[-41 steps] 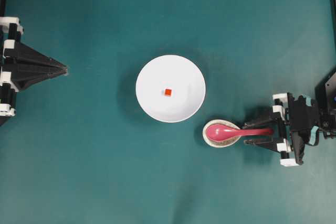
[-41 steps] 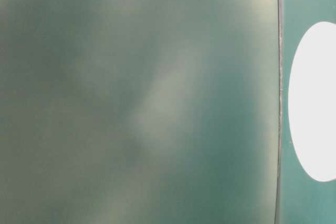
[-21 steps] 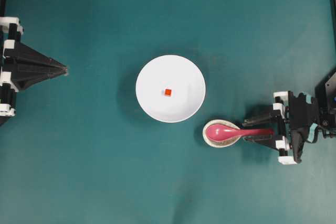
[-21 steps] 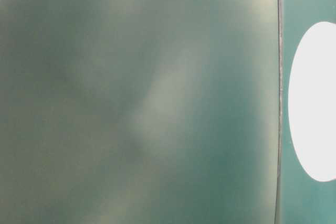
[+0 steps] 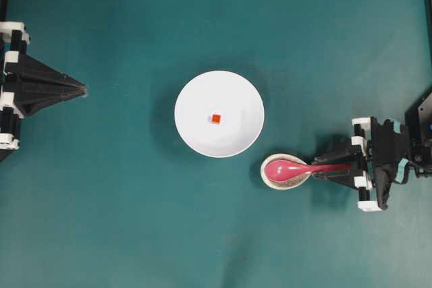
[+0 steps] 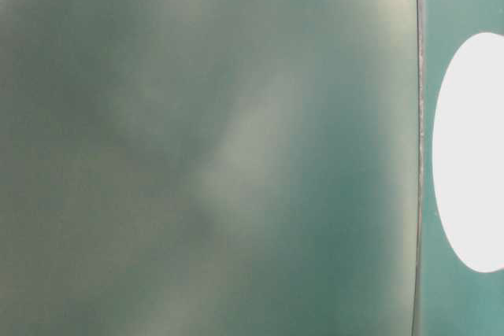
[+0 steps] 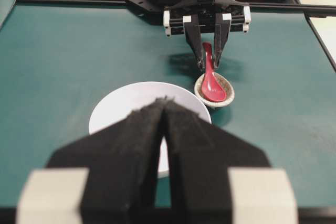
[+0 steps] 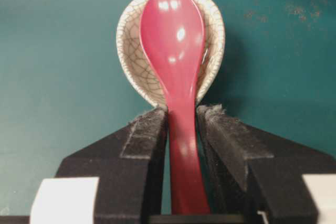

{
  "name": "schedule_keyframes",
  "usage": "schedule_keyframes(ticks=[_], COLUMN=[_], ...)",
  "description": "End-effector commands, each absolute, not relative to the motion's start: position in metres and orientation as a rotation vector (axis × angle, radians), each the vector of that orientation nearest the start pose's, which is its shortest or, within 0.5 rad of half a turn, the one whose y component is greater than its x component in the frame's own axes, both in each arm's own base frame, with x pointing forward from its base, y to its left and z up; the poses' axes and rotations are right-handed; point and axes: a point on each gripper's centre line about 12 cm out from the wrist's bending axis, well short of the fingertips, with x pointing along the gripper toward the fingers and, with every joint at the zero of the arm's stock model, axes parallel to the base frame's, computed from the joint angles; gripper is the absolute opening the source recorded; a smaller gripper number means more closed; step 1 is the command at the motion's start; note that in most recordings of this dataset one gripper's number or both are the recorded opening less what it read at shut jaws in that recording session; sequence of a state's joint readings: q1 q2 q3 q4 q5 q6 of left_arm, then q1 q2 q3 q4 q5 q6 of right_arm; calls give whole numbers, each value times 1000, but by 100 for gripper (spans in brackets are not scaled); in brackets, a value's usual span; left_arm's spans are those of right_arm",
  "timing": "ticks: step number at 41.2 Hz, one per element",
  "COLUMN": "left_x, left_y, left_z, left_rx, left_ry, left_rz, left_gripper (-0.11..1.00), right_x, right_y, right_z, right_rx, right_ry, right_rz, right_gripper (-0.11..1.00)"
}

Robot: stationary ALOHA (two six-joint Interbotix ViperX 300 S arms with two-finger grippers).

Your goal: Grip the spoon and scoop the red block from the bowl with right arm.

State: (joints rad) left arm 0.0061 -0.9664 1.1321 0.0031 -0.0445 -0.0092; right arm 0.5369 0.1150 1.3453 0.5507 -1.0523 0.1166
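Right claw (image 8: pixel 182 129): low centre of the wrist view, its two black padded fingers (image 8: pixel 144 145) drawn in close on either side of the spoon's handle; the left pad looks to be touching, the right shows a sliver of gap, so I can't tell whether it has a firm hold.
Spoon (image 8: pixel 176 61): pinkish-red, scoop lying in the speckled spoon rest (image 8: pixel 128 51), handle running back between the pads; lower right of centre in the overhead view.
Handling: glossy and hard, likely slippery and chippable; the straight handle, well back from the scoop, seems the place to hold it.
Bowl (image 5: pixel 196 133): white, mid-frame, just up-left of the spoon rest.
Red block (image 5: pixel 215 119): tiny, near the bowl's middle.
Left claw (image 5: pixel 82 88): far left, pointed tips pressed together, holding nothing.
Table (image 5: pixel 135 220): green.
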Motion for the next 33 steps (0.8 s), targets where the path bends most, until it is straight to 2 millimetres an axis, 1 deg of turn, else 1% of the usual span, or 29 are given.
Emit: schedule_keyframes(ticks=[1, 14, 33], left_x=[203, 203, 202], left_y=[2, 2, 2], left_z=[294, 294, 293], left_rx=[-7, -7, -8], left_ry=[92, 92, 109], left_rz=[8, 8, 8], left_gripper=[0, 0, 0], right_x=[218, 218, 220], right_y=[68, 69, 70], right_z=[74, 74, 74], right_rx=[180, 169, 94], right_ry=[409, 407, 411], right_rz=[-19, -13, 4], right_gripper=[34, 34, 34])
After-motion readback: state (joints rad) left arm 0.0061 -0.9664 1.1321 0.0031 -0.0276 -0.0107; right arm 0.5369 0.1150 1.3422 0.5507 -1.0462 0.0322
